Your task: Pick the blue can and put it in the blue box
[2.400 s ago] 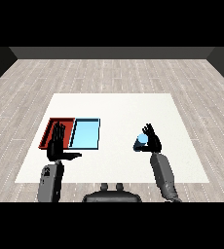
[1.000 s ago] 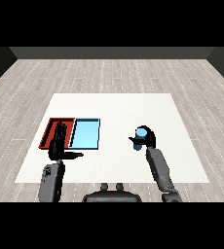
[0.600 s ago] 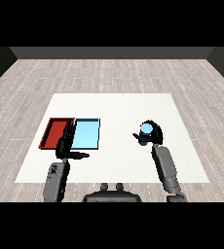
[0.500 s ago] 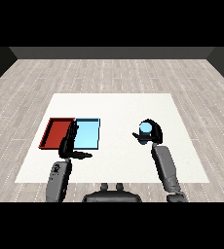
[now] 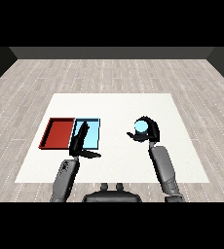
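The left hand (image 5: 81,143) is held flat, fingers straight, thumb spread. Its fingertips overlap the far end of the blue tray (image 5: 92,135), part of which is hidden. The red tray (image 5: 58,133) lies just to the left, touching it. The blue can (image 5: 141,127) is enclosed by the curled fingers of the right hand (image 5: 150,132); only its top is seen, well apart from both trays, above the white table (image 5: 114,104).
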Tool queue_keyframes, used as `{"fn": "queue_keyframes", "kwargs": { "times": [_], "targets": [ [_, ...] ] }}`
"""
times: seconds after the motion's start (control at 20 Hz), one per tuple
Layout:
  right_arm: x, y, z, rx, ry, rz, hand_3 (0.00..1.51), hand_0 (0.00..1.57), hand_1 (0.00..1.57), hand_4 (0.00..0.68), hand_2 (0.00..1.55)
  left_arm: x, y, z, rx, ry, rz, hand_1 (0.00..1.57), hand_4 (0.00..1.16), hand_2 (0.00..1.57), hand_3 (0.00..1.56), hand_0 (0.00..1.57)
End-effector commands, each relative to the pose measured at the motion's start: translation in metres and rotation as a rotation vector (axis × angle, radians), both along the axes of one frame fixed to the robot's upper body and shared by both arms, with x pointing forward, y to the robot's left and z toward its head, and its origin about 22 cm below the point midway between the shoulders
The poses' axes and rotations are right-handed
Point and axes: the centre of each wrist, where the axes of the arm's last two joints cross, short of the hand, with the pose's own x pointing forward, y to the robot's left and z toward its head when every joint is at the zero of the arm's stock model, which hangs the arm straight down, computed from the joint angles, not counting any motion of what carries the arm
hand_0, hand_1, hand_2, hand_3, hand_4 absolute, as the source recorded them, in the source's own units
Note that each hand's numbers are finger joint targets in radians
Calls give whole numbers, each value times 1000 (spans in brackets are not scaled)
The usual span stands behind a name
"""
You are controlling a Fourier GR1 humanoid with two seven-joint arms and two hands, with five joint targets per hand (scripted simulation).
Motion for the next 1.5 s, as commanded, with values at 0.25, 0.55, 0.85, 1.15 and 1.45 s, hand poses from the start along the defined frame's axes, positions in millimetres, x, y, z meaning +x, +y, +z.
{"fn": "queue_keyframes", "kwargs": {
  "times": [0.25,0.55,0.85,1.15,1.45],
  "targets": [
    [-16,50,16,-35,-15,29,1401,1438,1438,609,1451,14,-32,-7,-26,77,-69,0,0,0,0,0],
    [-4,74,11,-48,-35,48,1399,1455,1455,608,1456,7,-62,0,-28,99,-90,0,0,0,0,0],
    [8,77,18,-61,-45,77,1401,1489,1489,615,1468,-5,-62,-2,-33,125,-84,0,0,0,0,0],
    [-20,87,16,-74,-59,86,1401,1493,1493,610,1469,23,-82,-26,-46,154,-98,0,0,0,0,0],
    [-10,96,27,-36,-75,108,1399,1481,1481,605,1465,15,-86,-18,-43,180,-97,0,0,0,0,0]
  ]
}}
